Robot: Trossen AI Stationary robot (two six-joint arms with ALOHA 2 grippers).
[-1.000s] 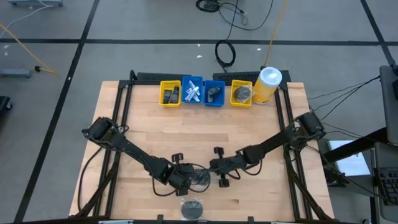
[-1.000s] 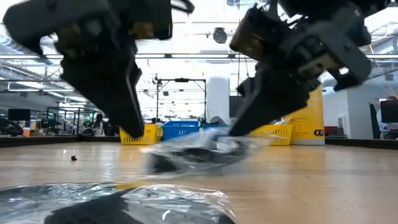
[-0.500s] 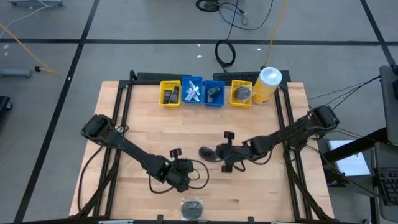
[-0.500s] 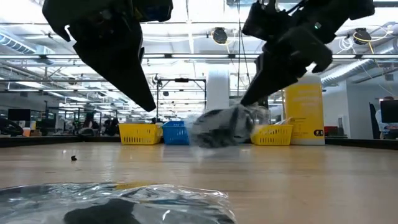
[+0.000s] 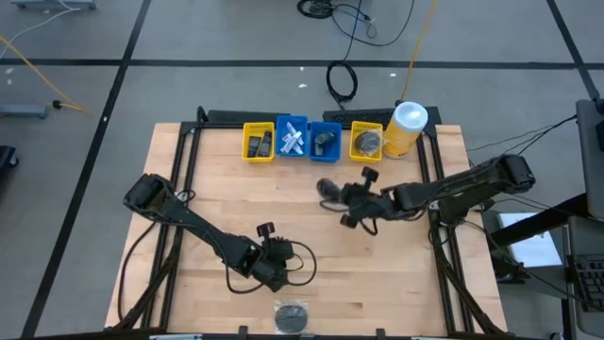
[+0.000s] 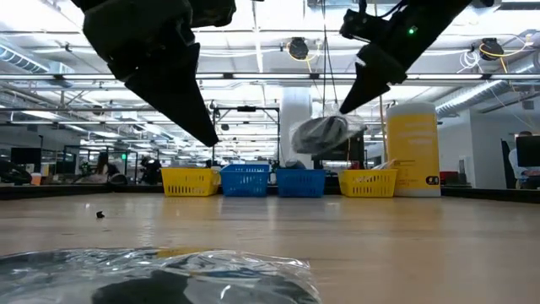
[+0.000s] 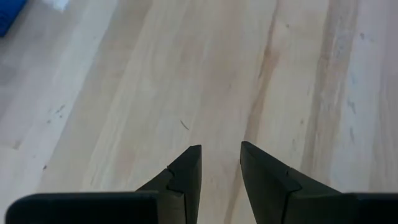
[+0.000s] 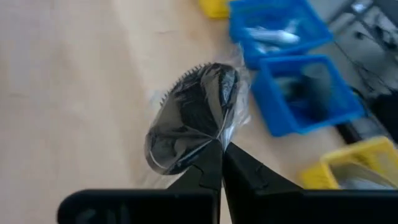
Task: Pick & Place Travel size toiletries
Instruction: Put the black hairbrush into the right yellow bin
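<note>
A dark grey mesh puff in clear wrap [image 5: 327,188] hangs above the table's middle, a little short of the bins, held by my shut right gripper [image 5: 339,195]. In the low view this puff [image 6: 321,133] hangs well clear of the wood. My left gripper [image 5: 281,251] hovers over the near middle of the table, open, with only bare wood between its fingers [image 7: 221,168]. A second wrapped puff [image 5: 291,314] lies flat at the near edge. My right gripper pinches the clear wrap's edge [image 8: 214,142] between its two fingertips [image 8: 239,168], beside the puff itself. The fingers slant down from the table's right side. The puff is lifted clear and sticks out beyond the fingertips.
Along the far edge stands a row of bins: yellow [image 5: 258,142], blue with white tubes [image 5: 292,139], blue [image 5: 325,142], yellow [image 5: 366,142]. A big yellow canister with a white lid [image 5: 406,127] stands right of them. Bare wood lies between the arms and the bins.
My right gripper, shut on the wrap, has lifted the puff off the table near my left gripper and carried it up and toward the far right, toward the bins. My left gripper has risen a little and stayed open.
</note>
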